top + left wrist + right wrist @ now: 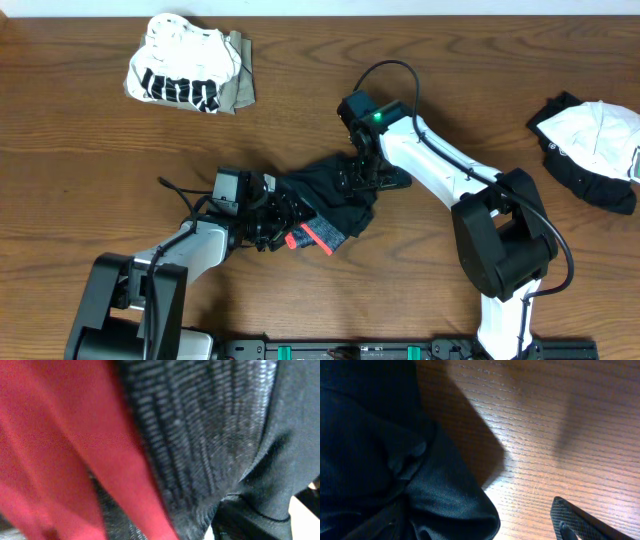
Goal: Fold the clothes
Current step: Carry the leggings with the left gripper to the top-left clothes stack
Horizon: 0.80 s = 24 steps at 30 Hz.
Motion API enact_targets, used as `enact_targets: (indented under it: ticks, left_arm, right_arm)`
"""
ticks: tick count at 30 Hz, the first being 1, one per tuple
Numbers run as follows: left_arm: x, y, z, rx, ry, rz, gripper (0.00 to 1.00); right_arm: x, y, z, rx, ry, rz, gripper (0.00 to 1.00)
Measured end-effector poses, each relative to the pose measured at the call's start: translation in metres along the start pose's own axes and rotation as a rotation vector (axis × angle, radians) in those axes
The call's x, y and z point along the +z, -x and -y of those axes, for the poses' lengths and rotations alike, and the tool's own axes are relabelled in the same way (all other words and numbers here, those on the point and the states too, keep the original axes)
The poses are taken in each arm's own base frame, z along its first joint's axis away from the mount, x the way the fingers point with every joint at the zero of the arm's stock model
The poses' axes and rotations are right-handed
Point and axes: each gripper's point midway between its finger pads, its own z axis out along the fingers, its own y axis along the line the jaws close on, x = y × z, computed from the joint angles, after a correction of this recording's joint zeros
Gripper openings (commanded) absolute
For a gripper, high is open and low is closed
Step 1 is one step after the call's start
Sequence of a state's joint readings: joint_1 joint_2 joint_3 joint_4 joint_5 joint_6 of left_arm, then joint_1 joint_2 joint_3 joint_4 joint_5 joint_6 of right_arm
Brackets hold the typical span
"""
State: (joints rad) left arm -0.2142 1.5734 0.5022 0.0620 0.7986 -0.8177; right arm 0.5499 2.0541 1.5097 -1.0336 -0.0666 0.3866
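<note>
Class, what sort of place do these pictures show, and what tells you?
Probably a robotics lab bench, not a home: the left arm and right arm mounted at a wooden table, with black trousers and a printed top lying on it.

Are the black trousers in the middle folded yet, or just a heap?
Crumpled, not folded: the black trousers lie in an uneven bunch, the red-edged waistband sticking out at one end, with no flat layers.
</note>
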Motion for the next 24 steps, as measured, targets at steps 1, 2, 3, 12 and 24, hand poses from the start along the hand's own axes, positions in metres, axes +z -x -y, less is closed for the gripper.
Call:
enact_targets:
  ticks: [1,2,3,12,24]
  left_arm:
    - [0.0,0.0,-0.001,0.001,0.002,0.002,0.55]
    - [0.0,0.001,-0.001,0.003,0.004,0.004,0.52]
    - [0.0,0.001,-0.002,0.002,0.006,0.006,0.47]
    - [0.002,0.004,-0.007,0.014,0.021,0.026,0.06]
    - [0.001,0.017,0.003,0.101,0.036,0.072,0.06]
  right_arm:
    - [0.0,0.0,0.0,-0.001,-0.001,0.0,0.91]
    - [0.0,0.0,0.0,-0.001,-0.001,0.0,0.91]
    - [0.0,0.0,0.0,0.0,-0.002,-0.001,0.91]
    - [0.0,-0.002,0.004,0.0,-0.021,-0.006,0.91]
    - [-0.001,-0.011,0.022,0.055,-0.065,-0.053,0.88]
